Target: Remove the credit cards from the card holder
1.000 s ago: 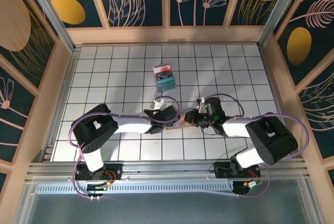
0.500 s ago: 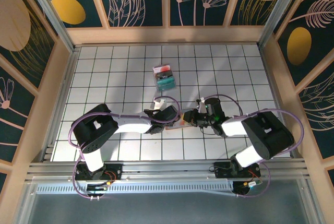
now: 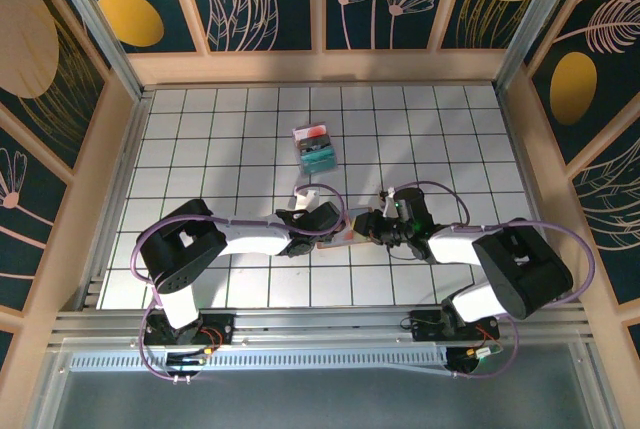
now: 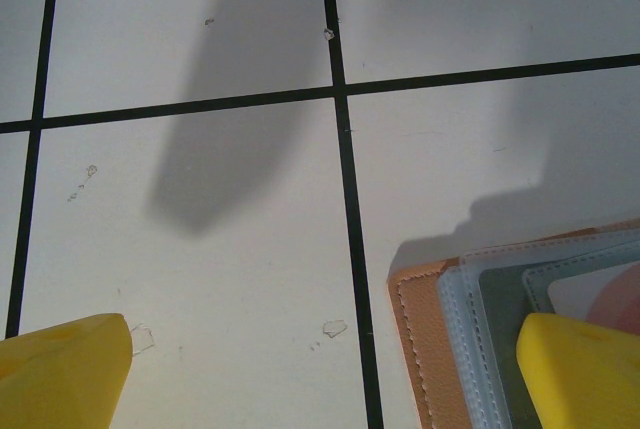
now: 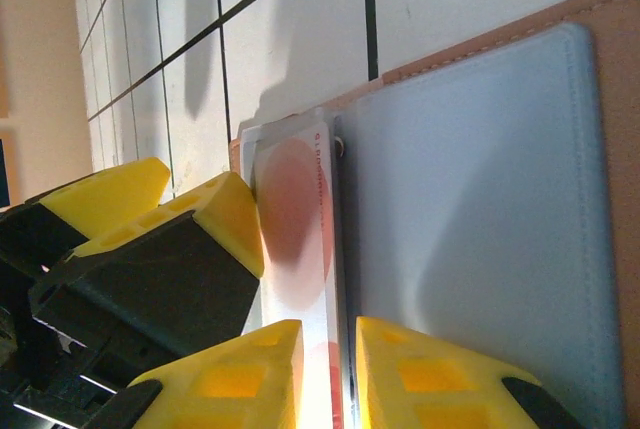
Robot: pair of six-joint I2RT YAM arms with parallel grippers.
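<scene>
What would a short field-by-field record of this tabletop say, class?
card holder: open on the table, grey-blue face up
card: white with a red circle, beside the grey-blue panel
left gripper: open wide, one finger over the holder's edge
right gripper: fingers close together over the card; grip unclear
teal pack: farther back, apart

The left arm [image 3: 250, 239] and right arm [image 3: 455, 246] each have smooth white links between bulky black joint housings [image 3: 180, 249]. Thin purple cables [image 3: 428, 184] loop alongside them. The black bases [image 3: 190, 332] carry bits of red and yellow wiring. The left gripper [image 4: 320, 374] and right gripper [image 5: 327, 379] have blocky yellow fingertips [image 4: 62, 374]; the right's are black further back and have square recesses. A tiny green spot [image 3: 404, 211] by the right wrist may be a light.
</scene>
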